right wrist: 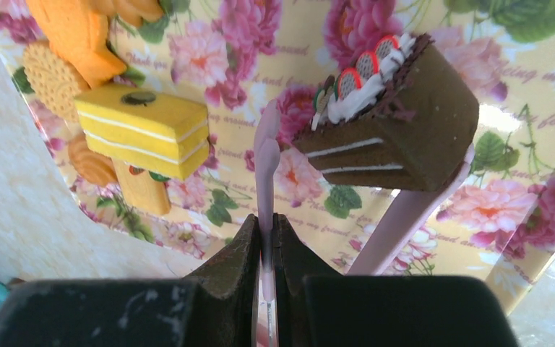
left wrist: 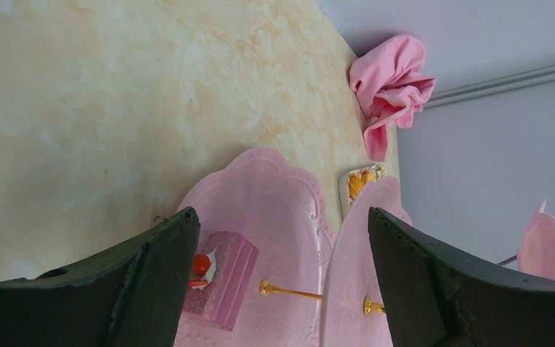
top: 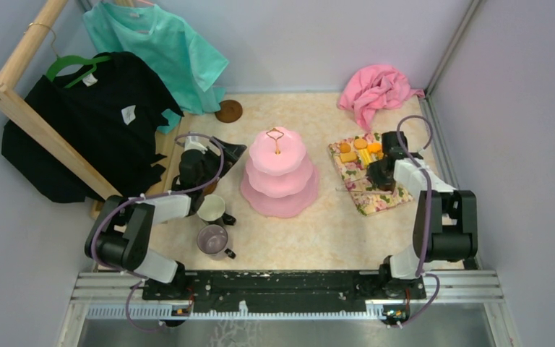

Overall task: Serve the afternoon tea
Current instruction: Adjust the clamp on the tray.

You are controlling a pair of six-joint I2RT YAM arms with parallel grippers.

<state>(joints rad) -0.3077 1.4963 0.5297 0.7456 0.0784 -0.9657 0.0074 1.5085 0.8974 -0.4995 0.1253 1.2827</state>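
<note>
Mugs: the grey mug (top: 212,238) and white mug (top: 212,207) are sitting near-left, beside my left arm.
Left: my left gripper (left wrist: 282,217) is hanging just left of the stand (top: 280,173), jaws spread wide, gripping nothing.
Right: my right gripper (right wrist: 266,224) is clamping pink tongs (right wrist: 266,159) tightly; a brown cake (right wrist: 397,130) is sitting between their arms, over the mat (top: 376,201).
Stand: standing mid-table, a pink cake (left wrist: 220,278) lying on its bottom tier.

Faint cursive script runs in lines across the yellow floral mat (right wrist: 296,43). Only scraps can be read, such as "Thank you" and "my friend"; the rest is too blurred. A small white label (top: 128,113) on the black shirt (top: 94,144) is illegible.
</note>
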